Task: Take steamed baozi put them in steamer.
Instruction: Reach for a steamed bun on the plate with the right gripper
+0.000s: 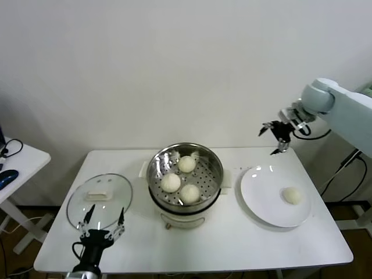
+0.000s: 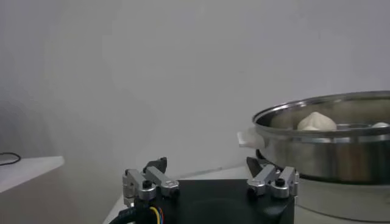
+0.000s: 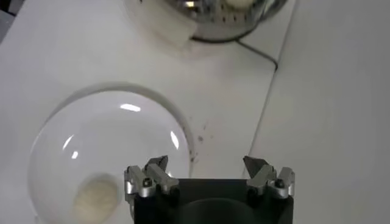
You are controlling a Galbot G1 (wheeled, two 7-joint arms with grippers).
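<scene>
Nearest the robot, at the front left of the white table (image 1: 203, 250), the left gripper (image 1: 103, 224) is held well up with its two fingers spread wide and nothing between them, their tips higher than the round glass lid (image 1: 99, 200) that lies flat on the tabletop. Its wrist camera looks past those parted fingers (image 2: 155, 176) to the side wall of the steamer (image 2: 329, 146), where the tops of pale buns peek over the rim. In the middle of the table the steamer (image 1: 185, 174) stands on its white cooker base, and three steamed baozi (image 1: 171, 182) rest on the perforated bottom, close together. To its right the white plate (image 1: 273, 197) holds the fourth baozi (image 1: 292, 195), alone toward the plate's right side and well apart from the steamer. Farther back, above the table's far right corner, the right gripper (image 1: 278, 138) hangs in the air with its fingers apart and empty; its wrist view looks down on the plate (image 3: 103, 152), with the lone bun (image 3: 94, 195) in plain view left of the finger mount.
</scene>
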